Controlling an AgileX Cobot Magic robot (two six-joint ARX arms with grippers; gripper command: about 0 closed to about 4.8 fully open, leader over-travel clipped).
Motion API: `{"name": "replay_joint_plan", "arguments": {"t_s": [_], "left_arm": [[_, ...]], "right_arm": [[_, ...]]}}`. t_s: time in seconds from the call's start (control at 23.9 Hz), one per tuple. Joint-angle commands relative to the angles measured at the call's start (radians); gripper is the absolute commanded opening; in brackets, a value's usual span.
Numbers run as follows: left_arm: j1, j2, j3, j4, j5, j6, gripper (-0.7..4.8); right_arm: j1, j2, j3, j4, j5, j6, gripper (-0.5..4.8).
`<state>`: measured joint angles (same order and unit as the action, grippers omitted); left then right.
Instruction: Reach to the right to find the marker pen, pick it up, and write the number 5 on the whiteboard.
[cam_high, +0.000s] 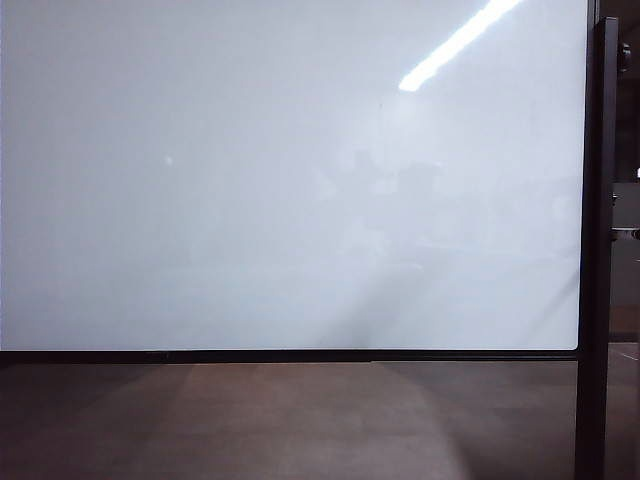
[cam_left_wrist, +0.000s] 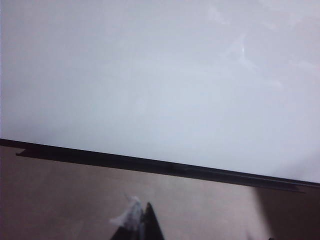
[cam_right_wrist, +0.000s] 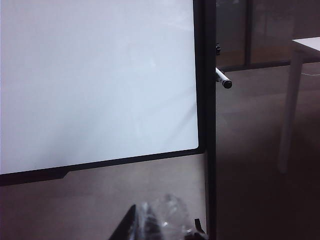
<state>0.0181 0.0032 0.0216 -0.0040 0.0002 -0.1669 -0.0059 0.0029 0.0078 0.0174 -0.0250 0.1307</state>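
Observation:
The whiteboard (cam_high: 290, 180) fills most of the exterior view, glossy white in a thin black frame, with a black upright post (cam_high: 600, 250) on its right. No number 5 shows on its blank surface. In the right wrist view the marker pen (cam_right_wrist: 223, 79) sticks out sideways from the post (cam_right_wrist: 210, 125), beyond the whiteboard (cam_right_wrist: 95, 80); it is a short stick with a pale section and a black end. My right gripper (cam_right_wrist: 162, 220) sits low, far below the pen, wrapped in clear film and shut on nothing. My left gripper (cam_left_wrist: 142, 215) points at the whiteboard (cam_left_wrist: 160, 75), its tips together and empty. Neither arm appears in the exterior view.
A white table (cam_right_wrist: 306, 46) with a pale leg (cam_right_wrist: 287, 115) stands to the right of the post. Brown floor (cam_high: 300, 420) runs below the board's lower frame (cam_left_wrist: 160, 167). A ceiling light's reflection (cam_high: 455, 45) streaks the board's upper right.

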Motion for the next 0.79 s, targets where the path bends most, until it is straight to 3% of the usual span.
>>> {"name": "replay_joint_plan", "arguments": {"t_s": [0.04,0.33,0.46,0.5,0.54,0.58,0.63,0.79], "left_arm": [[0.002,0.001,0.003,0.017,0.003,0.009,-0.05],[0.002,0.001,0.004,0.034,0.021,0.028,-0.04],[-0.003,0.001,0.067,0.04,0.047,0.028,-0.04],[-0.003,0.002,0.102,0.013,0.047,0.028,-0.04],[-0.003,0.013,0.163,-0.015,0.049,0.013,-0.04],[-0.003,0.027,0.203,-0.016,0.049,-0.009,-0.04],[-0.003,0.068,0.277,-0.011,0.048,-0.026,-0.04],[-0.003,0.224,0.423,0.003,0.077,-0.025,-0.04]], "right_arm": [[0.001,-0.001,-0.005,0.016,0.005,-0.059,0.17],[0.001,-0.001,-0.001,0.019,0.004,-0.056,0.17],[0.002,-0.001,0.115,0.009,0.0,-0.022,0.27],[0.002,0.0,0.149,0.005,0.005,-0.024,0.51],[-0.001,0.015,0.229,0.005,0.011,-0.033,1.82],[-0.002,0.028,0.266,0.005,0.021,-0.034,2.65],[-0.001,0.066,0.348,0.005,0.047,-0.034,4.05],[-0.001,0.185,0.523,-0.034,0.049,-0.045,4.28]]}}
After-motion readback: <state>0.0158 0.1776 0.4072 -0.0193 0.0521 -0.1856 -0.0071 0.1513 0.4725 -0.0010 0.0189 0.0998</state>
